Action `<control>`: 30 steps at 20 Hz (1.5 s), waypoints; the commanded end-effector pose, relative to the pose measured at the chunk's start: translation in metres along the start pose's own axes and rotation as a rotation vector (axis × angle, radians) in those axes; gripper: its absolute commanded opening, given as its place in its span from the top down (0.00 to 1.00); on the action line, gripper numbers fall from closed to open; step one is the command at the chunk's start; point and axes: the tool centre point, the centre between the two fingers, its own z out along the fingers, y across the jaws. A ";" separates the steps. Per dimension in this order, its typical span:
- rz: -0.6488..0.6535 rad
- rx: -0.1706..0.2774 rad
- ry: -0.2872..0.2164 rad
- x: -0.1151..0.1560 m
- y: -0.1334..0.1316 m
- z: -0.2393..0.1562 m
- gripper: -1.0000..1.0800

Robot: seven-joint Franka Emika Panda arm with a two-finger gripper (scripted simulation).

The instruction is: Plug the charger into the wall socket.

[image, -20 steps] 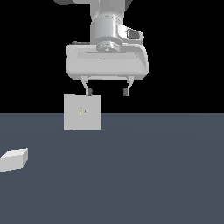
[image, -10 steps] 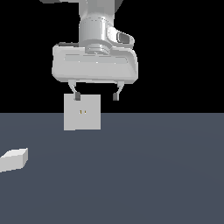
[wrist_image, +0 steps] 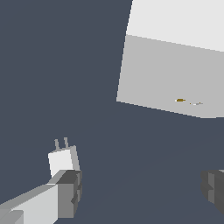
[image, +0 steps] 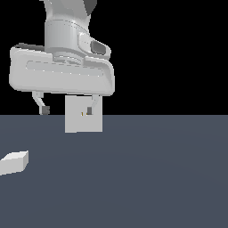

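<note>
Shifted left, end effector (image: 67, 110) hangs open; charger (image: 14, 162) apparently untouched.

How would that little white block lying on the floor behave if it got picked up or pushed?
The small white brick-like charger looks rigid, so it probably won't bend. Its flat faces suggest sliding, not rolling. Two thin prongs stick out; those might catch or bend if pushed.
</note>
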 end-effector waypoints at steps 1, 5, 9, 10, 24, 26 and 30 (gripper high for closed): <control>-0.046 0.005 0.026 -0.004 -0.020 0.009 0.04; -0.110 0.012 0.060 -0.011 -0.046 0.022 0.04; -0.158 0.016 0.086 -0.017 -0.066 0.032 0.04; -0.167 0.017 0.092 -0.018 -0.070 0.034 0.04; -0.213 0.019 0.115 -0.024 -0.088 0.045 0.04; -0.213 0.019 0.115 -0.024 -0.088 0.049 0.04; -0.213 0.018 0.115 -0.026 -0.088 0.063 0.04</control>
